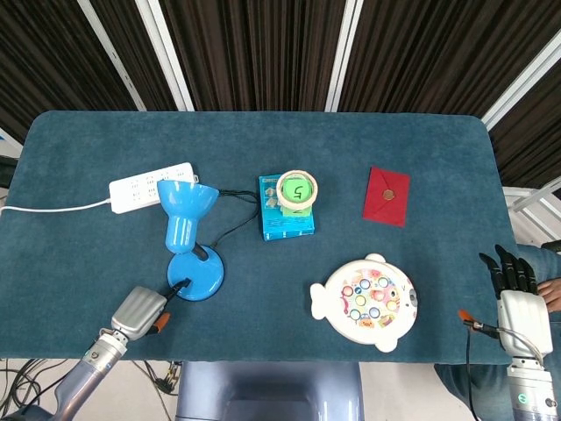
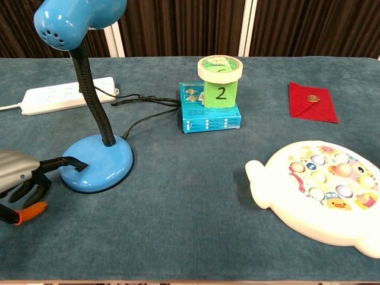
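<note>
The left robot hand (image 2: 24, 178) sits at the lower left of the chest view, one black finger (image 2: 65, 161) stretched out so that its tip touches the switch on the round base of the blue gooseneck desk lamp (image 2: 98, 160); the other fingers curl under the silver palm and hold nothing. In the head view the same left robot hand (image 1: 145, 309) lies at the lower left, at the near edge of the dark blue carpeted surface (image 1: 88, 254), just beside the lamp base.

The lamp stands upright, its blue shade at the upper left of the chest view, and its black cord runs back toward the white power strip (image 2: 65, 94) in the left rear.

The right robot hand (image 1: 515, 289) shows only in the head view, at the lower right over the near right corner of the surface, its black fingers straight and slightly apart, holding nothing.

In the middle of the frame, a roll of pale tape (image 2: 220, 67) tops a green block marked "2" (image 2: 220, 92), which rests on a flat teal box (image 2: 209, 116). A red envelope (image 2: 312, 102) lies at the right rear. A white fish-shaped toy tray with coloured pieces (image 2: 323, 193) fills the lower right.
</note>
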{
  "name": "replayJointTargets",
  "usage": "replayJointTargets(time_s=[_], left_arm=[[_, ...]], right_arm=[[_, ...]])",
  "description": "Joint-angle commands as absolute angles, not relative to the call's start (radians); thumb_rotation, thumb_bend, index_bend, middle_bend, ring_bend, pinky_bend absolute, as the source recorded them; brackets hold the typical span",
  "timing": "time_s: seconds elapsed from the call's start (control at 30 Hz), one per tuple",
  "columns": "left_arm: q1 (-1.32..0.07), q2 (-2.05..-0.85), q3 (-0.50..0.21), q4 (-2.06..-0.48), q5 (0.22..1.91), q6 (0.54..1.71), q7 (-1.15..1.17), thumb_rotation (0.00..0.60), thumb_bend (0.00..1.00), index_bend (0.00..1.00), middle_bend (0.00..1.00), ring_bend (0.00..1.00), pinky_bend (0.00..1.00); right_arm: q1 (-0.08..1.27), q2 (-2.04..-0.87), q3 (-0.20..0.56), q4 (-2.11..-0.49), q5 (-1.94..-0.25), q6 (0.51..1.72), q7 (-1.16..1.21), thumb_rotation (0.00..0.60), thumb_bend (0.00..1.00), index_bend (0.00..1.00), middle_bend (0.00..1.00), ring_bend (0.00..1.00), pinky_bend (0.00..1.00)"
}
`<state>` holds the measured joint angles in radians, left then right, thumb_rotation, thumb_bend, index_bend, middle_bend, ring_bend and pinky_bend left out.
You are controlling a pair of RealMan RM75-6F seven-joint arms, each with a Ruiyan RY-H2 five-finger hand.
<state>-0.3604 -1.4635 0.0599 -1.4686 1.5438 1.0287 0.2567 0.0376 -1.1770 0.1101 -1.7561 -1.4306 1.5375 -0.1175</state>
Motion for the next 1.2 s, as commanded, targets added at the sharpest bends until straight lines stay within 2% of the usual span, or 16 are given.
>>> replayJointTargets(time_s=[0.03,0.27,0.4,0.47,0.5,0.6,0.7,0.77,0.97,1.2], left_arm=[[-0.365,-1.462,0.061,-1.469,1.54,1.025,0.258,0.6,0.47,0.1,0.67,0.7,0.78],[-0.368,-1.454,0.061,-1.473,1.525,1.025,0.268,0.6,0.47,0.1,0.66,0.69,0.78],[-0.354,-1.418,0.037,-1.511,1.534,1.099,0.267,0.6,0.42,0.13,0.57,0.58,0.75],[-0.335,-1.39,0.012,-1.54,1.55,1.182,0.258,0.6,0.36,0.14,0.5,0.49,0.67],[-0.317,-1.369,-0.002,-1.558,1.565,1.245,0.25,0.6,0.31,0.15,0.47,0.43,0.58],[-0.283,-1.313,-0.023,-1.601,1.573,1.339,0.241,0.6,0.23,0.16,0.39,0.29,0.34],[-0.241,-1.232,-0.038,-1.671,1.558,1.417,0.204,0.6,0.19,0.15,0.29,0.16,0.17],[-0.215,-1.189,-0.039,-1.703,1.544,1.451,0.183,0.6,0.16,0.15,0.25,0.1,0.11],[-0.141,-1.098,-0.008,-1.741,1.49,1.493,0.138,0.6,0.15,0.14,0.21,0.09,0.1],[-0.119,-1.089,0.003,-1.691,1.451,1.47,0.048,0.6,0.15,0.13,0.18,0.06,0.09]], right_arm=[[0.038,-1.177,0.109,-1.756,-1.432,1.537,-0.118,0.6,0.14,0.14,0.01,0.01,0.0],[0.036,-1.176,0.111,-1.756,-1.43,1.54,-0.116,0.6,0.14,0.14,0.01,0.01,0.0],[0.036,-1.175,0.112,-1.756,-1.429,1.542,-0.114,0.6,0.14,0.14,0.01,0.01,0.0],[0.035,-1.175,0.112,-1.758,-1.429,1.542,-0.113,0.6,0.14,0.14,0.01,0.01,0.0],[0.035,-1.176,0.112,-1.758,-1.429,1.541,-0.113,0.6,0.14,0.14,0.01,0.01,0.0],[0.036,-1.175,0.109,-1.759,-1.432,1.54,-0.115,0.6,0.14,0.14,0.01,0.01,0.0],[0.023,-1.174,0.099,-1.754,-1.434,1.549,-0.113,0.6,0.14,0.14,0.01,0.01,0.0],[0.029,-1.173,0.102,-1.755,-1.447,1.551,-0.108,0.6,0.14,0.14,0.01,0.01,0.0],[0.034,-1.175,0.102,-1.76,-1.444,1.541,-0.12,0.6,0.14,0.14,0.01,0.01,0.0],[0.033,-1.176,0.1,-1.763,-1.45,1.544,-0.122,0.6,0.14,0.14,0.01,0.01,0.0]])
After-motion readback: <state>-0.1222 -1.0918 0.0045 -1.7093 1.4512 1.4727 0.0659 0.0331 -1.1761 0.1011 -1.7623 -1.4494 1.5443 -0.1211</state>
